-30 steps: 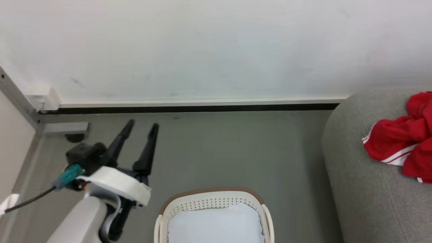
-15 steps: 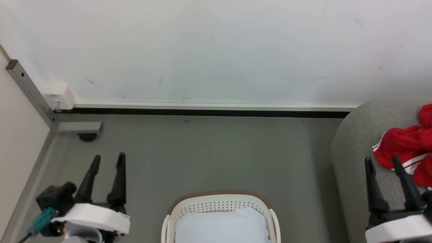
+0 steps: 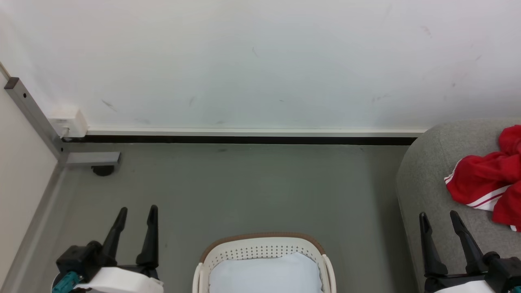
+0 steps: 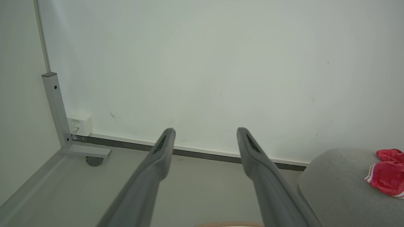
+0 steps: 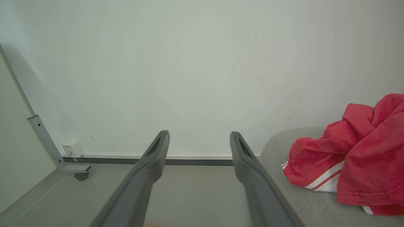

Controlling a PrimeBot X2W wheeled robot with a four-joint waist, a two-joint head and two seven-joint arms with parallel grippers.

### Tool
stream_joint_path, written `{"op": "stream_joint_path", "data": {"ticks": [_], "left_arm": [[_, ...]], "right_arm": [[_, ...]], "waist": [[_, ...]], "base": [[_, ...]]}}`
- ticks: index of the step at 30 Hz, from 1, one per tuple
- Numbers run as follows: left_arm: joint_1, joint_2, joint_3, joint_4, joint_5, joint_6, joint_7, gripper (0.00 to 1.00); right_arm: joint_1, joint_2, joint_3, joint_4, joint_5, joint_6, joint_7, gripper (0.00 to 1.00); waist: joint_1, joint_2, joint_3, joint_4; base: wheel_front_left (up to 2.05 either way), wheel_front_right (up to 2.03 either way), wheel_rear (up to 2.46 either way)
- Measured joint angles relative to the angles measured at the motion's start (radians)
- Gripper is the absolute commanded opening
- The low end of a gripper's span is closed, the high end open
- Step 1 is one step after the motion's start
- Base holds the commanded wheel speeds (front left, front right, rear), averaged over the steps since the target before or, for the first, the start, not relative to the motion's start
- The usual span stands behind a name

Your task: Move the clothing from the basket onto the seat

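while your left gripper (image 3: 137,208) and right gripper (image 3: 438,215) both hang spread wide and empty, you've got the clothing (image 3: 482,183) heaped on the seat (image 3: 427,187) at right, well apart from the basket (image 3: 260,237), pale lining (image 3: 262,274) showing inside.

Red clothing (image 3: 480,183) on seat (image 3: 423,179), basket (image 3: 260,237) (pale lining (image 3: 262,274)), left tool (image 3: 138,208), right tool (image 3: 438,214) spread
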Motion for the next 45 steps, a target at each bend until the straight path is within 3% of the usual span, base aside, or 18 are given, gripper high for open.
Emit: {"op": "stream_joint_path", "data": {"ticks": [24, 25, 31, 45], "left_arm": [[0.001, -0.014, -0.01, 0.012, 0.009, -0.013, 0.0, 1.0], [0.002, -0.017, -0.01, 0.018, 0.008, -0.013, 0.0, 0.0], [0.025, -0.033, -0.009, 0.05, -0.03, -0.013, 0.018, 0.0], [0.025, -0.041, 0.02, 0.044, -0.268, -0.013, 0.081, 0.0]], "right_arm": [[0.0, 0.021, -0.004, -0.011, -0.009, 0.0, -0.001, 1.0], [0.001, 0.021, -0.004, -0.006, -0.009, 0.0, 0.0, 0.0], [0.021, 0.026, -0.003, 0.024, 0.033, 0.0, 0.015, 0.0], [0.02, 0.025, -0.026, 0.026, 0.277, 0.0, 0.077, 0.0]], "waist": [[0.0001, 0.0, -0.008, -0.001], [0.0, 0.0, -0.008, -0.001], [0.0, 0.0, -0.008, -0.001], [0.0001, 0.0, -0.009, 0.0]], "base": [[0.0, 0.0, 0.0], [0.0, 0.0, 0.0], [0.0, 0.0, 0.0], [0.0, 0.0, 0.0]]}}
